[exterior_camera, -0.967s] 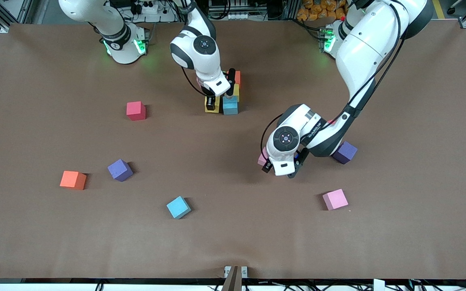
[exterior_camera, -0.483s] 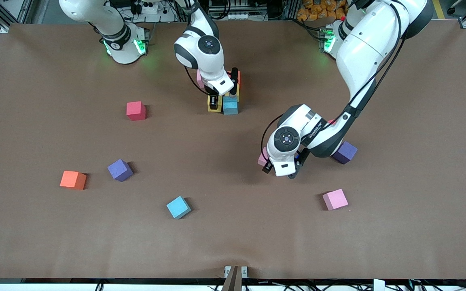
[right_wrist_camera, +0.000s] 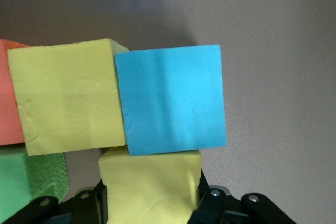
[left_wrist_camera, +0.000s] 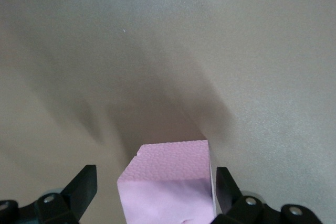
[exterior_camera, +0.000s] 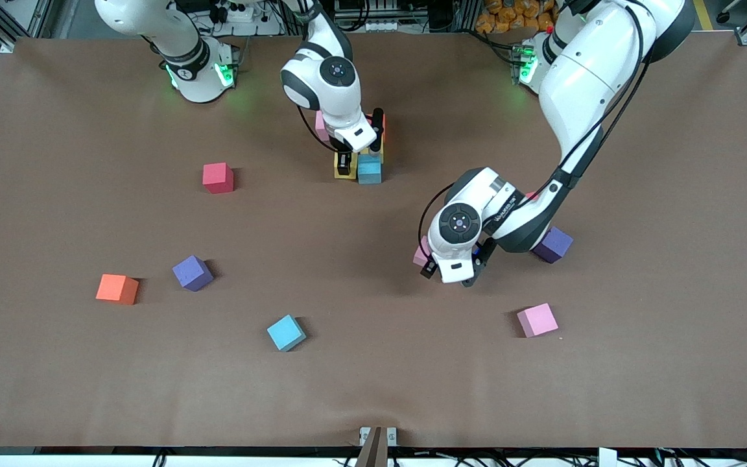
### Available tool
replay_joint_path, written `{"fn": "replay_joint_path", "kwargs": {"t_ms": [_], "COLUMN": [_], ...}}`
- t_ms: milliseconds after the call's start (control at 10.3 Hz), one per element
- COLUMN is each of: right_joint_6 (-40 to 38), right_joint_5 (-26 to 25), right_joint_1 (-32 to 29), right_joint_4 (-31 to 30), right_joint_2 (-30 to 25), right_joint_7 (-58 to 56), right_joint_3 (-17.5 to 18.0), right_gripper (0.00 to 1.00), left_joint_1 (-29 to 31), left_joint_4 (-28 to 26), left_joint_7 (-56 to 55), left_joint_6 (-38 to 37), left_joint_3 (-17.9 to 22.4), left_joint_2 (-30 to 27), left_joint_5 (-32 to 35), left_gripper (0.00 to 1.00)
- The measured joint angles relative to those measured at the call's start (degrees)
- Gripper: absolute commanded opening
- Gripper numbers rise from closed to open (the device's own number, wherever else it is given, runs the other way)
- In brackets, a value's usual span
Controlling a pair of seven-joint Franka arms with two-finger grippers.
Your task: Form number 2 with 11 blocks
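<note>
Hand of our right arm (exterior_camera: pixel 351 157) grips a yellow block (right_wrist_camera: pixel 149 187), seating it against the light blue block (exterior_camera: pixel 369 172) near the tabletop's robot-side edge to extend the number 2 (exterior_camera: pixel 373 146), while our left hand (exterior_camera: pixel 449 270) straddles a pink block (left_wrist_camera: pixel 170 182) unclosed.

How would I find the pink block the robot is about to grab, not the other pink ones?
Find the left arm's gripper, low over the middle of the table, toward the left arm's end. A pink block sits between its open fingers, mostly hidden under the hand. The other loose pink block lies uncovered, nearer the front camera, and a third sits in the cluster under the right arm.
</note>
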Motion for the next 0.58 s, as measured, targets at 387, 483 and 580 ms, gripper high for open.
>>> {"fn": "replay_joint_path", "kwargs": {"t_ms": [387, 483, 580], "right_joint_6": [0.0, 0.0, 0.0], "right_joint_5": [0.1, 0.2, 0.4], "right_joint_1": [0.0, 0.0, 0.0], "right_joint_4": [0.2, 0.2, 0.4], "right_joint_2": [0.1, 0.1, 0.1], "right_joint_7": [1.7, 2.2, 2.5], "right_joint_3": [-0.1, -0.1, -0.1], "right_gripper": [0.37, 0.37, 0.37], "left_joint_1": [0.0, 0.0, 0.0], "left_joint_4": [0.0, 0.0, 0.0], "left_joint_7": [0.0, 0.0, 0.0], "left_joint_6": [0.0, 0.0, 0.0], "left_joint_3": [0.0, 0.0, 0.0], "left_joint_2": [0.0, 0.0, 0.0], "left_joint_5": [0.0, 0.0, 0.0], "left_gripper": [1.0, 1.0, 1.0]}}
